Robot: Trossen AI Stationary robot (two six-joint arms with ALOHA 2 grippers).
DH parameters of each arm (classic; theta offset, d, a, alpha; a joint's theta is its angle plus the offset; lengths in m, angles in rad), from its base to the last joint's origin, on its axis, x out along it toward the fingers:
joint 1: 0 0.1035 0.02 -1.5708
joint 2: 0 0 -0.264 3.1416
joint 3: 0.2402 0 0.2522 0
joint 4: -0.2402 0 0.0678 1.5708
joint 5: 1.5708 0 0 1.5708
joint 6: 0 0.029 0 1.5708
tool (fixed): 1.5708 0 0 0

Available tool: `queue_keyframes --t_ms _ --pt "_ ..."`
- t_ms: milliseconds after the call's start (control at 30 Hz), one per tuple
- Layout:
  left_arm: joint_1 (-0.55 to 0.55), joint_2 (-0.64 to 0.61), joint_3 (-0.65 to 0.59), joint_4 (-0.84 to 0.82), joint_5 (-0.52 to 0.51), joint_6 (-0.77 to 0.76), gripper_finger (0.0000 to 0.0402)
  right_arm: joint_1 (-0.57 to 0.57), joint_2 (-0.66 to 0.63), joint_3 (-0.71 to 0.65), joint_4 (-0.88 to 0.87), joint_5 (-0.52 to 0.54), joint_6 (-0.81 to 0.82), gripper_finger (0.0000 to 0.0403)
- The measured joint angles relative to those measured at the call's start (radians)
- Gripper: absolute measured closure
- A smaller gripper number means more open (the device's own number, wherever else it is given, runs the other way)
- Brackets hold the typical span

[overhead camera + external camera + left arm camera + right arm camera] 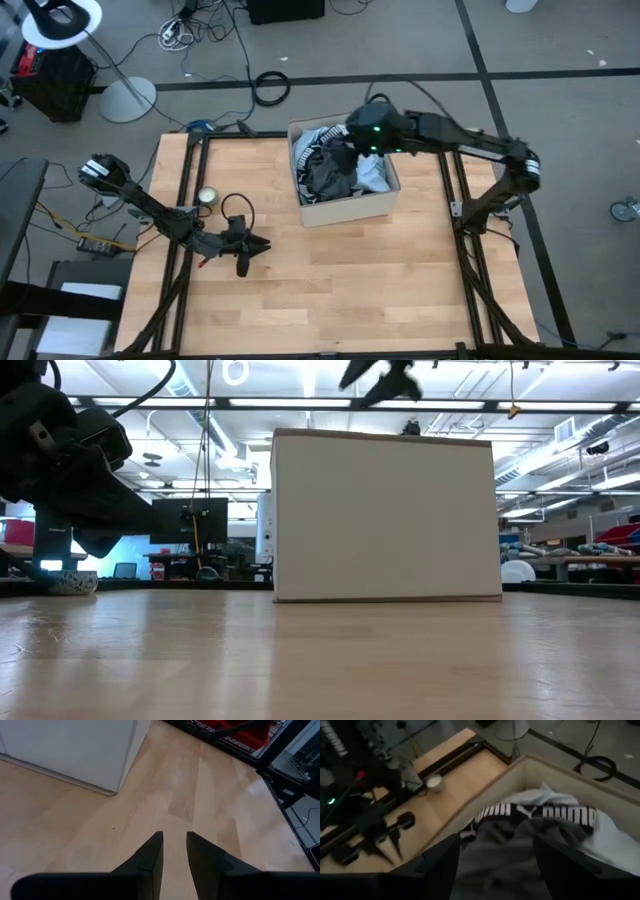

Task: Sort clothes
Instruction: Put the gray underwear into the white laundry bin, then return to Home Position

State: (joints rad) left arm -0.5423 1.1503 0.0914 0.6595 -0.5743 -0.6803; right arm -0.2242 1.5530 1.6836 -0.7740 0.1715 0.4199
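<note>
A beige cardboard box (345, 208) stands on the far middle of the wooden table, and its near wall (385, 515) fills the low view. The clothes (335, 165) lie heaped inside it: a grey piece (505, 860), a black-and-white lettered band (535, 813) and a white piece (615, 840). My right gripper (497, 845) hovers open above the heap, over the box's far side (352, 132), with nothing between its fingers. My left gripper (258, 245) rests low over the table's left part, pointing toward the right. Its fingers (174, 855) stand a narrow gap apart and hold nothing.
A small round tin (208, 196) sits near the table's left edge, behind my left arm. Bare wood (380, 280) spreads between the box and the near edge. Cables and a lamp base (128, 98) lie on the floor beyond the table.
</note>
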Motion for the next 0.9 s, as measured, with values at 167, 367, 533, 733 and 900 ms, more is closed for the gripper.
queue_keyframes --t_ms 167,367,533,733,900 --pt "0.000 0.000 0.000 -0.001 0.001 0.088 0.0312 0.041 -0.102 0.000 -0.113 0.005 0.012 0.0149" --pt "0.002 0.000 0.000 0.008 0.008 0.179 0.0312 0.100 -0.210 0.001 -0.429 0.008 0.018 0.0149" --pt "0.092 -0.002 0.000 0.066 0.032 0.158 0.0312 0.178 -0.280 0.000 -0.664 0.014 0.173 0.0147" --pt "0.299 -0.008 0.002 0.142 0.326 0.294 0.0312 0.333 -0.367 -0.073 -0.651 0.033 0.215 0.0147" --pt "0.437 -0.017 0.002 0.159 0.497 0.382 0.0312 0.482 -0.438 -0.207 -0.561 0.086 0.280 0.0149"
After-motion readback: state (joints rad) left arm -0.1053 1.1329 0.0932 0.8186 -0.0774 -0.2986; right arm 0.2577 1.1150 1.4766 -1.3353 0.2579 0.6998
